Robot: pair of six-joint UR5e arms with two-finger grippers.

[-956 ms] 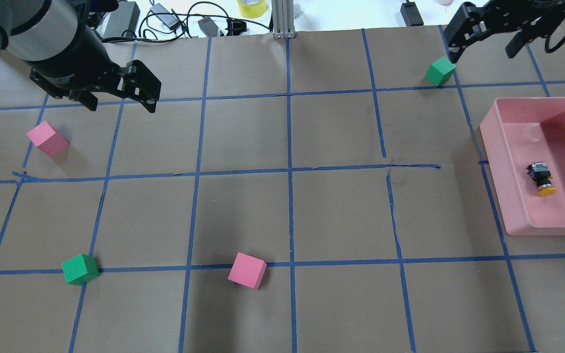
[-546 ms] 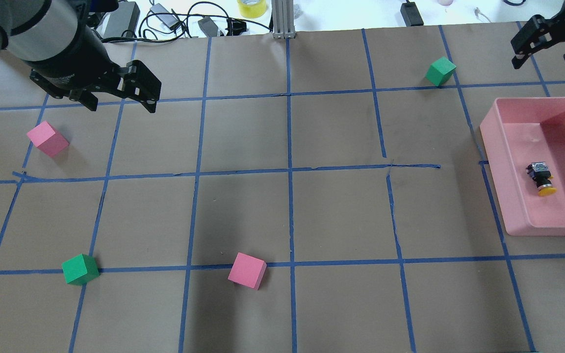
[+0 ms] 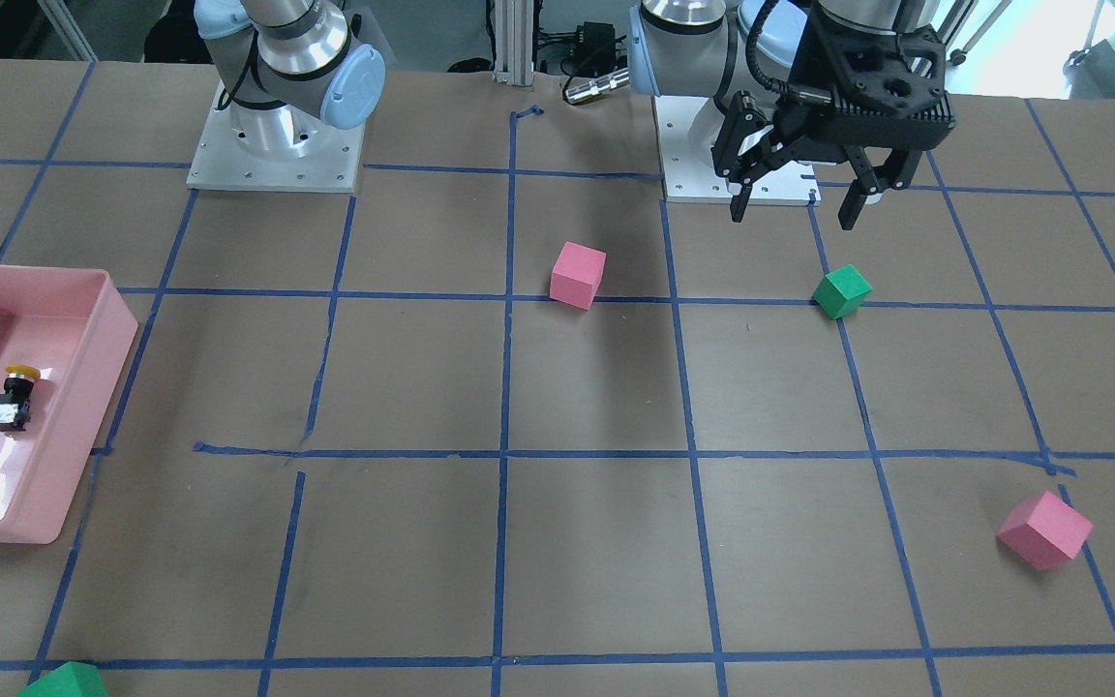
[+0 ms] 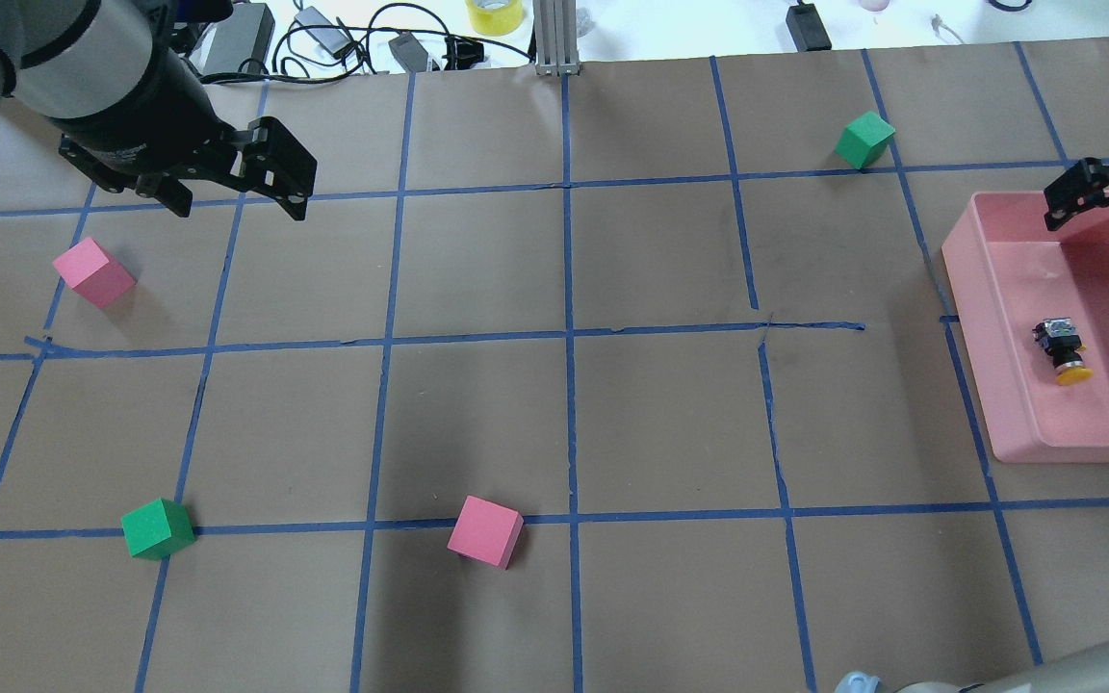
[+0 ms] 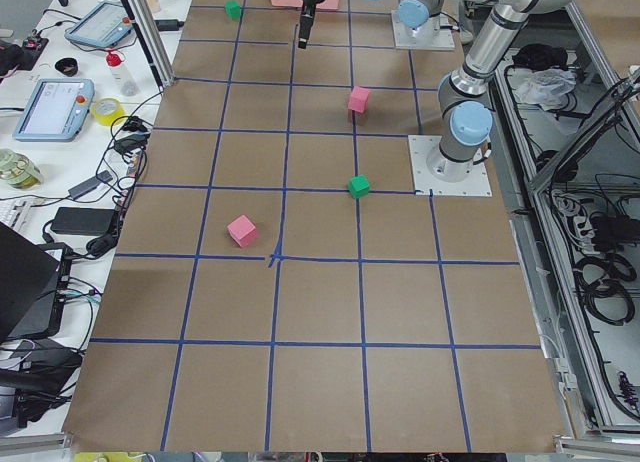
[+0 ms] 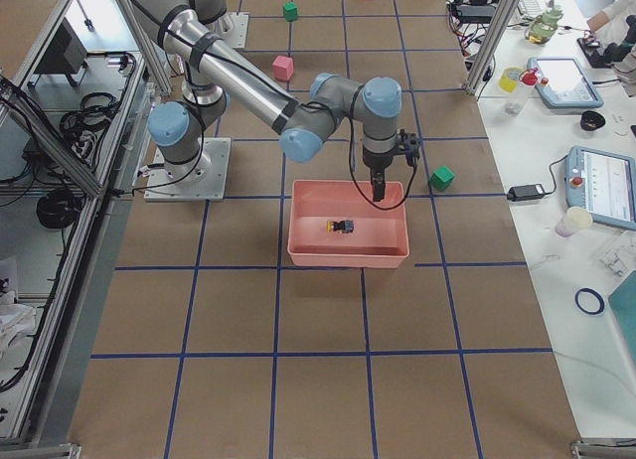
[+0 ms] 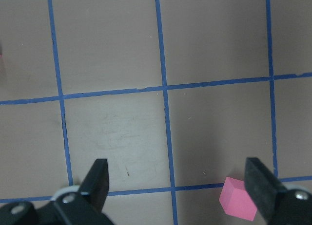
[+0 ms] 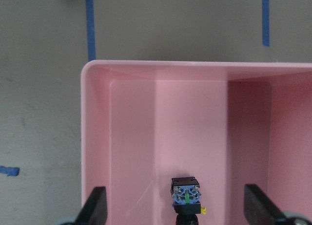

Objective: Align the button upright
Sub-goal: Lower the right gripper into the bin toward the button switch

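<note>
The button (image 4: 1062, 351) lies on its side on the floor of a pink tray (image 4: 970, 289) at the table's right, with its yellow cap towards the robot. It also shows in the front view (image 3: 11, 397) and in the right wrist view (image 8: 185, 196). My right gripper (image 4: 1101, 204) is open and empty, and hangs over the tray's far end, short of the button. In its wrist view the button sits low between the fingers (image 8: 96, 205). My left gripper (image 4: 239, 204) is open and empty, high over the table's far left.
Several foam cubes lie on the taped brown paper: pink (image 4: 92, 273) and green (image 4: 157, 528) at the left, pink (image 4: 485, 530) at the near middle, green (image 4: 864, 140) far right near the tray. Cables and a tape roll (image 4: 494, 14) lie beyond the far edge.
My right gripper has moved from the far right corner towards the robot and now hangs over the tray's far end. The left arm and the button have not moved.
</note>
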